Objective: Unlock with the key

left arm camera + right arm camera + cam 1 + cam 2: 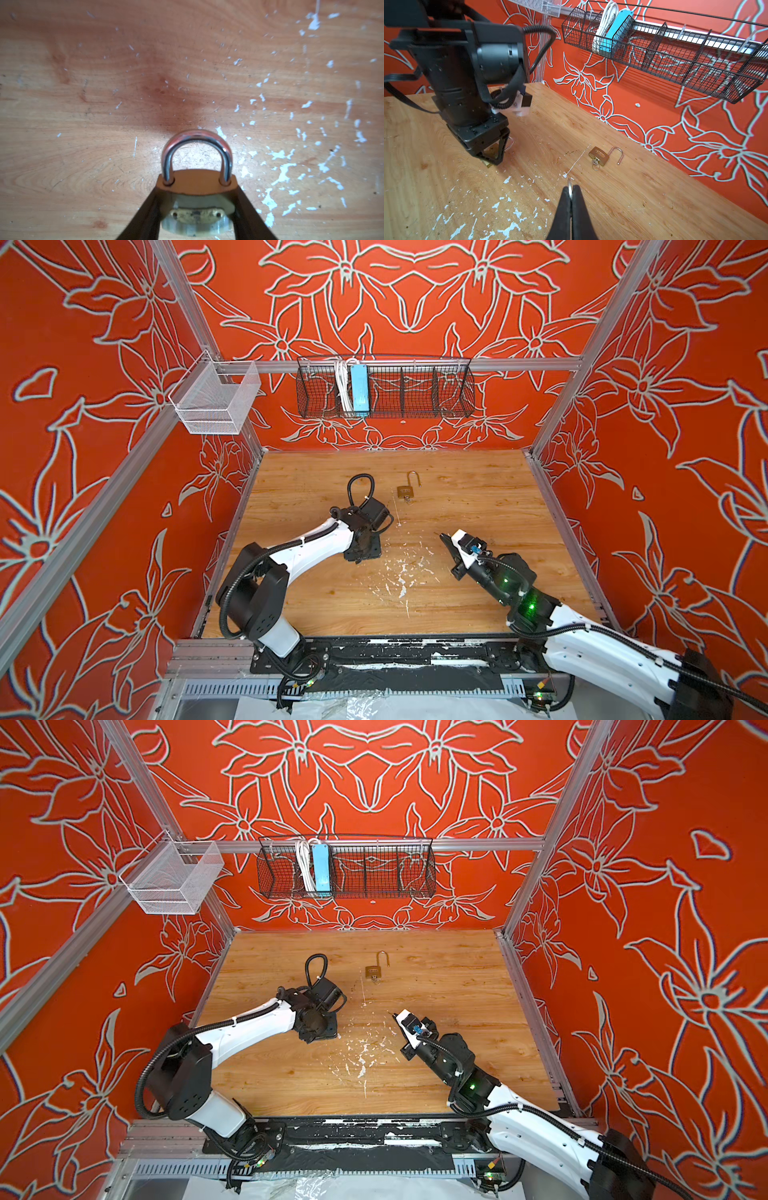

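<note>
Left pincer (366, 551) points down at the scuffed light wooden surface (478, 506) in both top views, left of centre, its jaws hidden under the wrist. The right pincer (444, 536) is raised at centre right, tips aimed toward it, and the two are well apart. Further up the frame a second brass padlock with its shackle swung open (406, 490) lies flat with a key in its base. On the back wall hang a black wire basket (415, 400) holding a blue power strip (358, 390), and at upper left a white mesh basket (216, 402). None of these is in the way.

The left wrist view settles the grip. Roughly half open, the left pincer clamps the sides of a brass padlock with a closed steel shackle (196, 180) at bottom centre, the shackle jutting past the fingertips.

In the right wrist view the right pincer, fully closed, pinches a small silver key (569, 183) at bottom centre, only a sliver showing. The held padlock sits at centre left.

Several things could go wrong. So little key protrudes that it may twist or slip on contact. No view shows the keyway, so misalignment seems likely. The spare padlock could also be mistaken for the target.
</note>
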### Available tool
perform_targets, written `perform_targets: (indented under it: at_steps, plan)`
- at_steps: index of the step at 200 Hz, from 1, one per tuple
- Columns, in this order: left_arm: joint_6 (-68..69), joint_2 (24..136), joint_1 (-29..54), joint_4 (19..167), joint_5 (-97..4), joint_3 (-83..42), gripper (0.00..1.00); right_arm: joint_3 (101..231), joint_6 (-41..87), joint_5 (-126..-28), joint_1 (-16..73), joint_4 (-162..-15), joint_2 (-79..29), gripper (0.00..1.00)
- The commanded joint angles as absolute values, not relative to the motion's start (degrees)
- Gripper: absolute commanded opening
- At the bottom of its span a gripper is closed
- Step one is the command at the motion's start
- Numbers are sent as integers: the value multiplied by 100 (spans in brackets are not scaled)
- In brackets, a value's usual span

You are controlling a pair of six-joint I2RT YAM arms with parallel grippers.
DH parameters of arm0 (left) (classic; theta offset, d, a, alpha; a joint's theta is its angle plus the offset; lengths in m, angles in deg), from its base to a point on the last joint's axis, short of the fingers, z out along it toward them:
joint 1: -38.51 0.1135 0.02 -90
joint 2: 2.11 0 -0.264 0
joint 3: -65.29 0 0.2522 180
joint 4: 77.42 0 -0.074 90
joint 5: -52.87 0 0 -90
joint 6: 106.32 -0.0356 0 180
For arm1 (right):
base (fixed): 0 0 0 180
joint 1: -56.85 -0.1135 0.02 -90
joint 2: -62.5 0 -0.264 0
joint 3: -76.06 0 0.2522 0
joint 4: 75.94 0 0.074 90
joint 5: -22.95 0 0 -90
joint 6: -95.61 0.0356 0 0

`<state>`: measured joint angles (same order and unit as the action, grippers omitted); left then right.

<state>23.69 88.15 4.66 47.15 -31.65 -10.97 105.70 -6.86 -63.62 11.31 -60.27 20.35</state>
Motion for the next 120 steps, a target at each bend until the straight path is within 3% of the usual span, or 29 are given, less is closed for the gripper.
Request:
perform_targets:
  at_steps: [1, 120]
  plan:
    - [2340, 8837, 467, 4864, -3001, -1009, 49, 10529, -565, -6517, 1194, -5928, 2065, 0]
    - [2851, 9424, 414, 5013, -3295, -672, 52, 10560, -589, -6483, 1290, -6018, 2006, 0]
